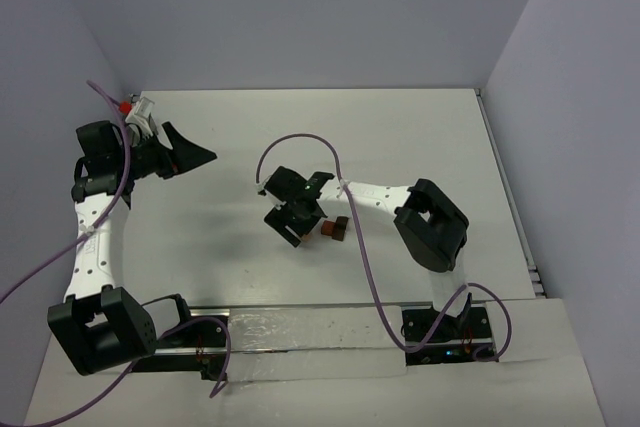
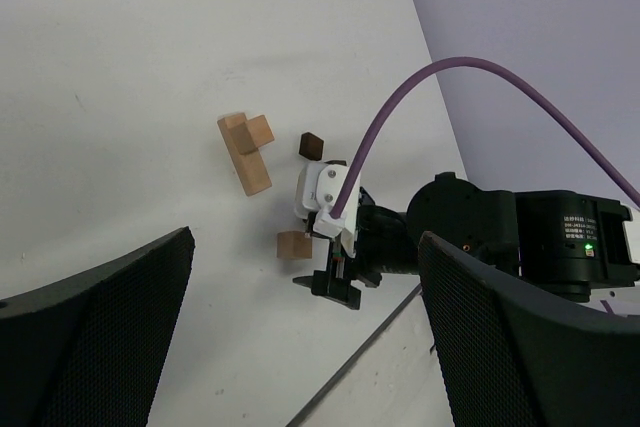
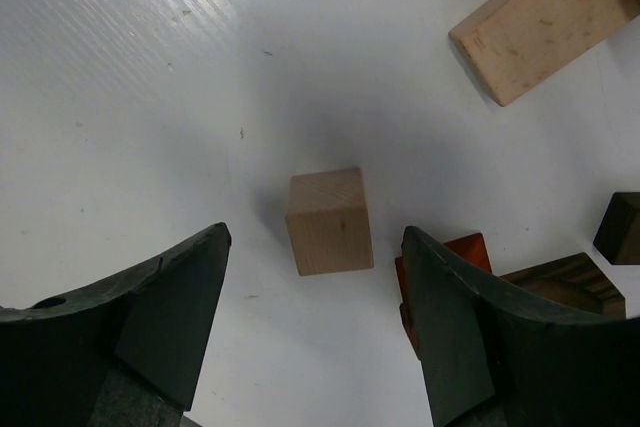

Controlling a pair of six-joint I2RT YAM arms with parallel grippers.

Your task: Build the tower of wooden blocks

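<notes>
Loose wood blocks lie on the white table; no tower stands in these views. A light tan cube (image 3: 330, 222) rests flat on the table between the spread fingers of my right gripper (image 3: 316, 237), and neither finger touches it. A reddish-brown block (image 3: 470, 250) sits just behind the right finger (image 3: 450, 327). From above, the right gripper (image 1: 295, 217) hangs over this spot, with dark blocks (image 1: 335, 230) beside it. My left gripper (image 1: 195, 155) is open and empty at the far left, well away from the blocks.
A long tan block (image 3: 545, 22) lies ahead to the right, and two dark blocks (image 3: 620, 227) sit at the right edge. The left wrist view shows a tan cluster (image 2: 245, 152) and a dark block (image 2: 311, 145) beyond the right gripper (image 2: 335, 285). Grey walls enclose the table.
</notes>
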